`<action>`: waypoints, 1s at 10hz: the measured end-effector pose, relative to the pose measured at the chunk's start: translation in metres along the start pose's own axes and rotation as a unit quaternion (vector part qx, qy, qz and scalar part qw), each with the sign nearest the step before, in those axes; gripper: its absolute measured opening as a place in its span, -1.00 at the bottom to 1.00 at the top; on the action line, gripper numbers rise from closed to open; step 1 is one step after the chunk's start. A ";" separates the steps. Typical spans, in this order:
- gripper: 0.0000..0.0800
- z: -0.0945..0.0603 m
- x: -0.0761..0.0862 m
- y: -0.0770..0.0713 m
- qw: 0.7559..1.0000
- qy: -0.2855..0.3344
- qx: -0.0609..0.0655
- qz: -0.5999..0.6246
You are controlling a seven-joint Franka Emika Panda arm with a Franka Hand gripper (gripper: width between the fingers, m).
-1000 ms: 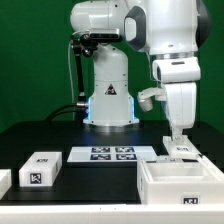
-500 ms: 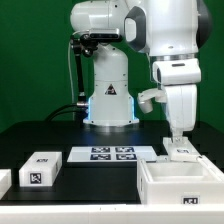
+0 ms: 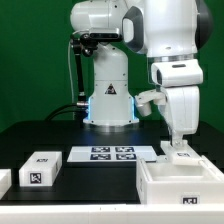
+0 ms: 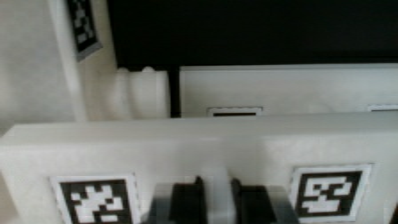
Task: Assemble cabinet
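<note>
The cabinet, a large open white box with a tag on its front, stands at the front of the exterior view's right. Just behind it lies a smaller white tagged piece. My gripper points straight down onto that piece. In the wrist view the two dark fingers stand close together with a thin pale gap, over a white face that carries a tag on each side. Something thin is most likely held between them. A white rounded peg shows beyond that face.
The marker board lies flat in front of the robot base. A white tagged block lies at the front of the exterior view's left. Another white piece is cut off by the frame edge there.
The arm has barely moved, and the gripper stays down on the small white piece. The fingers' spacing has not changed.
</note>
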State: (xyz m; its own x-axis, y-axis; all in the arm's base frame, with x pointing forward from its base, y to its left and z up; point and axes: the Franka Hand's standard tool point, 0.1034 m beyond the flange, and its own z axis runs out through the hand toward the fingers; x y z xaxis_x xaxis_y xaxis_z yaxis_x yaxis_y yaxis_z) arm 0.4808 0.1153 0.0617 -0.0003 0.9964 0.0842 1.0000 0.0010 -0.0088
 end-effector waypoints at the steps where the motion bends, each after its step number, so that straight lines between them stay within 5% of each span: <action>1: -0.85 0.000 0.000 0.000 1.000 0.000 0.000 0.000; 3: -0.85 -0.001 0.000 0.002 1.000 0.000 0.000 0.000; 7: -0.85 -0.001 0.004 0.052 1.000 0.013 -0.012 -0.002; 10: -0.85 -0.001 0.003 0.056 1.000 0.015 -0.015 -0.002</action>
State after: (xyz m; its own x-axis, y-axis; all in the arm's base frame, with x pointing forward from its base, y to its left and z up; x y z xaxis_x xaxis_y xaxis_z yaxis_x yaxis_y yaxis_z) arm 0.5366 0.1180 0.0624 -0.0042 0.9934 0.1143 0.9998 0.0018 0.0212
